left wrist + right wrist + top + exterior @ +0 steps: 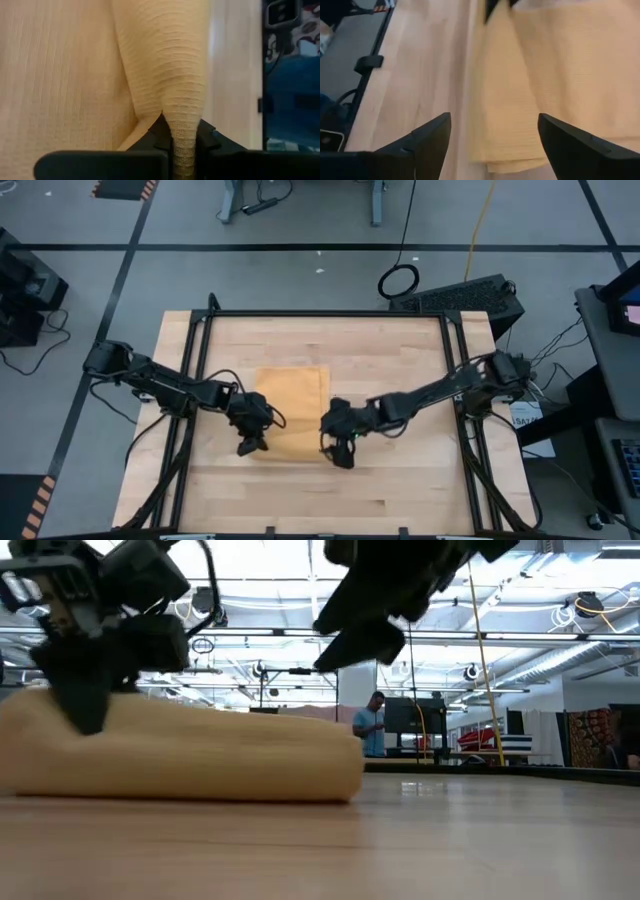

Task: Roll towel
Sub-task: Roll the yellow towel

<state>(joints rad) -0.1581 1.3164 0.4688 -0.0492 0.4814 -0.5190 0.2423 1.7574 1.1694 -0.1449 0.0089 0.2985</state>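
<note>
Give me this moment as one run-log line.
task: roll towel | left gripper: shut on towel's near edge | right gripper: open, above towel's near edge | near edge partly rolled

The towel point(293, 412) lies on the desk point(400, 480) between the two end effectors. The left end effector point(250, 445) sits at the towel's near left corner, pinching a fold of it. The right end effector point(340, 452) hangs over the near right corner, fingers spread, with the towel's edge beneath it.

Soft ribbed matt cloth towel point(293, 410); smooth pale wood table point(400, 360), faint grain; matt dark plastic-looking left gripper point(183, 145) fingers
</note>
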